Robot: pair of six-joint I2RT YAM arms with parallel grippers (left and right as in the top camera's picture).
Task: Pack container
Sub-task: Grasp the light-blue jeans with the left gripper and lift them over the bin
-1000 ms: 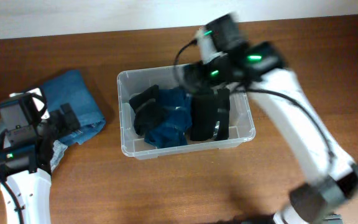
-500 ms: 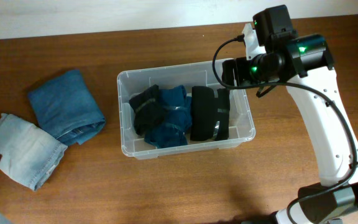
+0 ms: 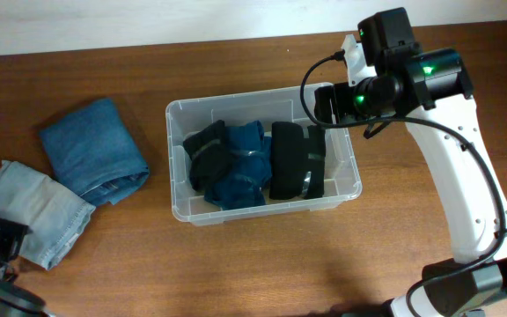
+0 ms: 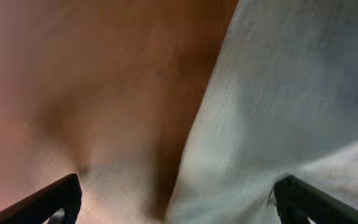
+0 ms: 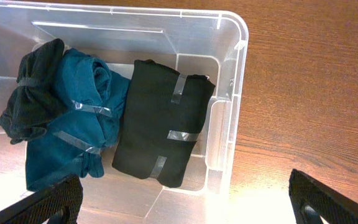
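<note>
- Packing is judged part done: the container (image 3: 262, 209) sits in the middle of the worktop (image 3: 236, 264), with three rolled garments (image 3: 240, 172) laid inside.
- Two folded pairs are seen outside it, to the left: light jeans (image 3: 33, 210) and dark jeans (image 3: 93, 150).
- Left gripper (image 4: 182, 200): jaws spread wide, empty, close over the light jeans.
- Right gripper (image 5: 185, 202): jaws wide apart, empty, above the container's right end.
- Lowering onto the light jeans and closing on them is called for next.
</note>
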